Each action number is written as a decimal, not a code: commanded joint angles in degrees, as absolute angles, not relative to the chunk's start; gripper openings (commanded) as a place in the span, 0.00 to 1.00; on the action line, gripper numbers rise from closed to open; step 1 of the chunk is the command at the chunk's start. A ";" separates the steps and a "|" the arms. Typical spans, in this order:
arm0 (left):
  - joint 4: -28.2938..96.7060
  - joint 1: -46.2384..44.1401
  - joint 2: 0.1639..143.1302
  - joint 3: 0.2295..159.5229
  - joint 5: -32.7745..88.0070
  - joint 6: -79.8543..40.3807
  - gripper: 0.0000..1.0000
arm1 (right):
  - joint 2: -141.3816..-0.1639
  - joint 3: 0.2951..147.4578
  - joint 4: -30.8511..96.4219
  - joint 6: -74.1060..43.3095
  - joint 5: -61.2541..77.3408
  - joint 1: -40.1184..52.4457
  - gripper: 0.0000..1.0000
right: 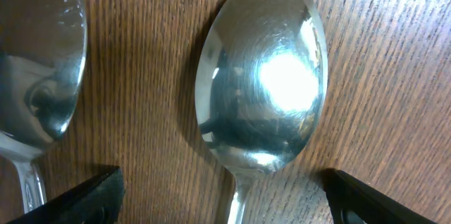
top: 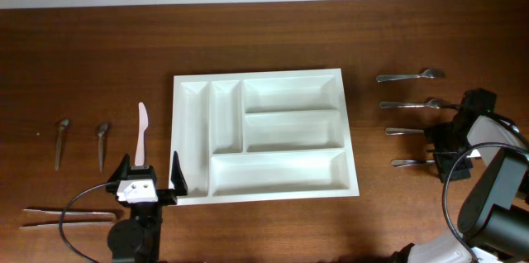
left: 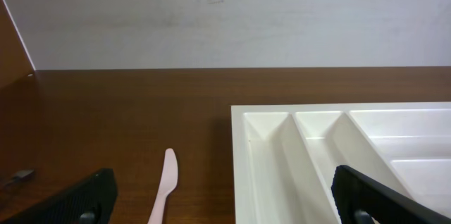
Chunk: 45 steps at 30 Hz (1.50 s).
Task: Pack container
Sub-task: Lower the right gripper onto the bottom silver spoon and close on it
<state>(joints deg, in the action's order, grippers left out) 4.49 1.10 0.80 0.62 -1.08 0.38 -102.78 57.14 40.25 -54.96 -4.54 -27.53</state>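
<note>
Packing looks barely begun, with nothing yet in hand, I judge. At far left lie two small metal utensils (top: 62, 131) and a thin metal pair (top: 66, 216), well apart from the rest. The pale knife (top: 141, 126) lies just ahead of the left hand (top: 150, 174), which hangs wide and empty near the container's lower-left corner. The container (top: 258, 75) sits mid-desk (top: 83, 31), all five compartments bare. Right of it lie four spoons (top: 411, 75). The right hand (right: 227, 194) stands wide astride one spoon bowl (right: 261, 76), gripping nothing. It probably must settle and close without nudging the neighbouring spoon (right: 42, 62).
</note>
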 commanded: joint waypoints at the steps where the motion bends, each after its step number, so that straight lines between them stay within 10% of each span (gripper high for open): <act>1: 4.75 1.45 0.34 0.49 -1.30 1.08 0.99 | -107.48 52.93 41.56 -54.43 -3.49 -27.38 0.96; 6: 4.75 1.45 0.34 0.49 -1.30 1.08 0.99 | -107.48 52.93 41.54 -54.43 -3.51 -27.38 0.98; 22: 4.75 1.45 0.34 0.49 -1.30 1.08 0.99 | -107.48 52.93 41.56 -54.46 -3.42 -27.38 0.31; 45: 4.75 1.45 0.34 0.49 -1.30 1.08 0.99 | -107.39 54.08 42.98 -54.22 -3.22 -27.38 0.04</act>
